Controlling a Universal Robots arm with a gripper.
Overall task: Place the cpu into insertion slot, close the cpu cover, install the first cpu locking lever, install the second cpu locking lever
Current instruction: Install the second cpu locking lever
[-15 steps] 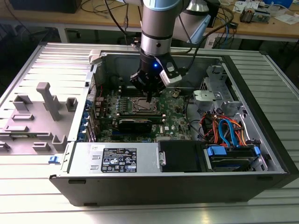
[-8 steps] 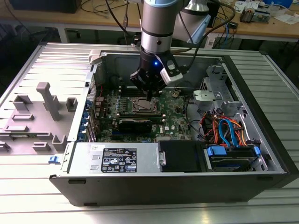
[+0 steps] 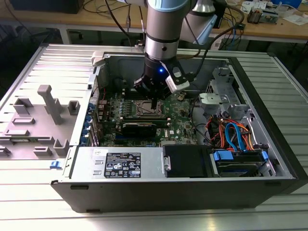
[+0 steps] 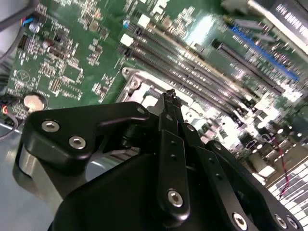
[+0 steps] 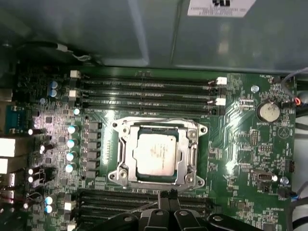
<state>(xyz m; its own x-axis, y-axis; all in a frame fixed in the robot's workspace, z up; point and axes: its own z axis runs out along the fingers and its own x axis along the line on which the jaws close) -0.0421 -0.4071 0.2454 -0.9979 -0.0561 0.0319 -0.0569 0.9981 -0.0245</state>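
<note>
Computer case (image 3: 269, 144) is laid open on its side across the middle of the exterior view, with the green motherboard (image 3: 180, 126) seen inside it. Insertion slot (image 5: 159, 153) is found dead centre in the first wrist view, with the cpu cover (image 5: 192, 155) folded down around the cpu (image 5: 155, 154), which is already seated. Gripper (image 5: 168, 194) is parked at the bottom edge just below the socket, fingers pinched together on nothing.
</note>
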